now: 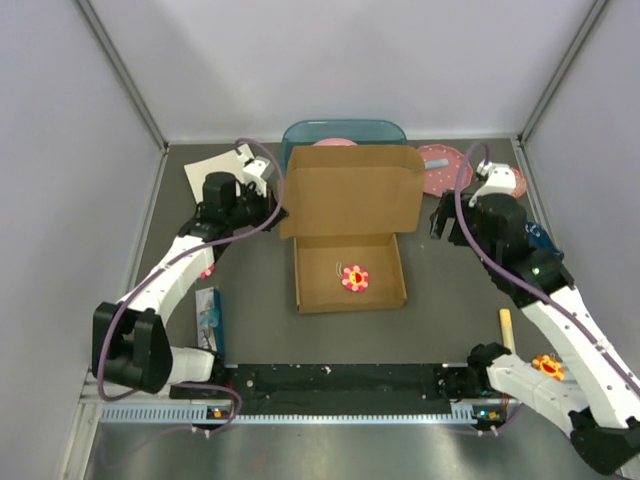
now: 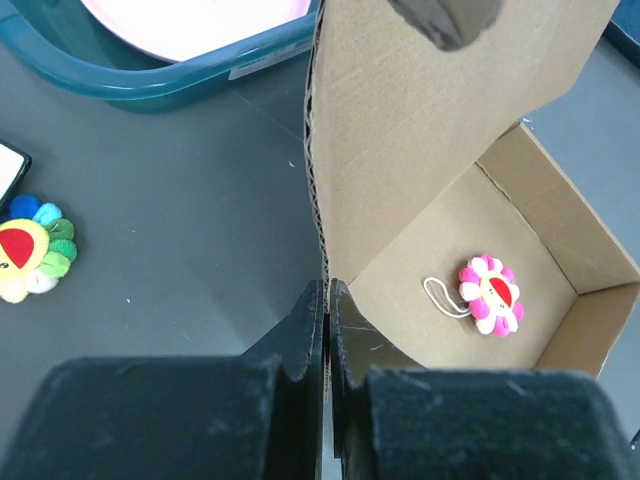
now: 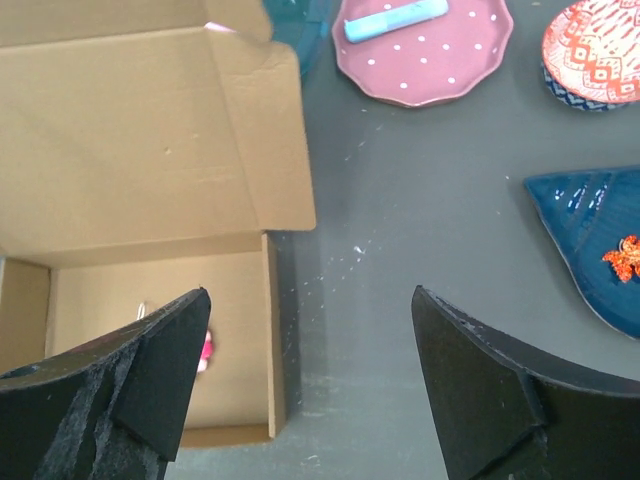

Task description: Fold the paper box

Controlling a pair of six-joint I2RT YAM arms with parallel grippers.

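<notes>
Two grippers flanked the paper box [image 1: 350,195], centred on the table [image 1: 450,300], lid raised: left gripper [image 2: 327,310] pinched tight on the lid's edge, right gripper [image 3: 310,292] hung wide open beside it.

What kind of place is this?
Probably a robot test booth in a lab: plain white walls close in a dark table, two robot arms are mounted at its edge, with a paper box between them.
</notes>
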